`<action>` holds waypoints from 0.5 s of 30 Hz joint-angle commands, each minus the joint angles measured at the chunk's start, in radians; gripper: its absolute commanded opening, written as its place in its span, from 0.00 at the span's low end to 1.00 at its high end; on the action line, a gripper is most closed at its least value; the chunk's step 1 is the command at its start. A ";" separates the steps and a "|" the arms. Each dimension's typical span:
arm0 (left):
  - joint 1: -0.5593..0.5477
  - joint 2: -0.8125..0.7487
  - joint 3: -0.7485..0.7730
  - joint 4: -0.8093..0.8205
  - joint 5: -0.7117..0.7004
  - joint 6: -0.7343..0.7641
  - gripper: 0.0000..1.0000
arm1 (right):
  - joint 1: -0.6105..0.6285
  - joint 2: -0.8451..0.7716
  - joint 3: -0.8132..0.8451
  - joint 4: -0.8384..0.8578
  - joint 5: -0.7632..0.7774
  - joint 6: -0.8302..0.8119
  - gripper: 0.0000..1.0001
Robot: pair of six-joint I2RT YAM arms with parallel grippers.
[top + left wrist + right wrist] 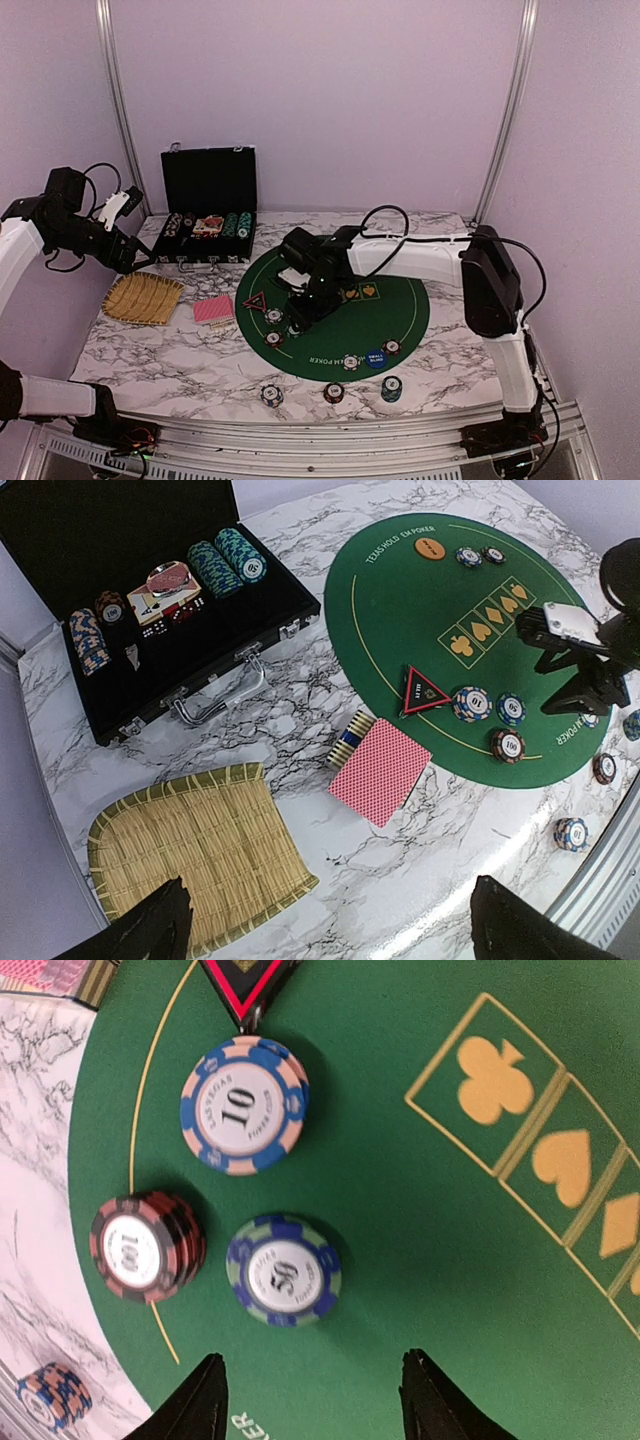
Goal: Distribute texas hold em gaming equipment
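On the green felt mat [400,310], my right gripper [312,1360] is open and empty, its fingertips just short of a blue-green "50" chip stack [285,1268]. A red "100" stack [147,1247], a blue-pink "10" stack [244,1105] and the dark red-edged triangle [245,985] lie beside it. The same gripper [300,305] shows in the top view. My left gripper [330,925] is open and empty, high above the marble near the red-backed cards [382,770]. The orange disc [430,548] lies at the mat's far edge. The blue "small blind" disc [376,358] lies at its near edge.
An open black case [215,655] with chip rows stands at the back left. A woven straw tray [190,855] lies left of the cards. Three chip stacks [334,391] sit on the marble near the front edge. Two chips [468,556] lie next to the orange disc.
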 commanded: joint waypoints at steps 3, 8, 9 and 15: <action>-0.003 -0.012 0.000 -0.023 0.008 0.010 0.99 | -0.001 -0.303 -0.277 -0.005 0.061 0.034 0.62; -0.003 0.000 0.006 -0.023 0.014 0.010 0.99 | 0.005 -0.516 -0.541 -0.039 0.087 0.088 0.75; -0.003 0.002 0.007 -0.023 0.017 0.010 0.99 | 0.010 -0.554 -0.590 -0.047 0.082 0.100 0.77; -0.004 0.026 0.018 -0.023 0.037 0.003 0.99 | 0.036 -0.681 -0.735 -0.072 0.071 0.158 0.82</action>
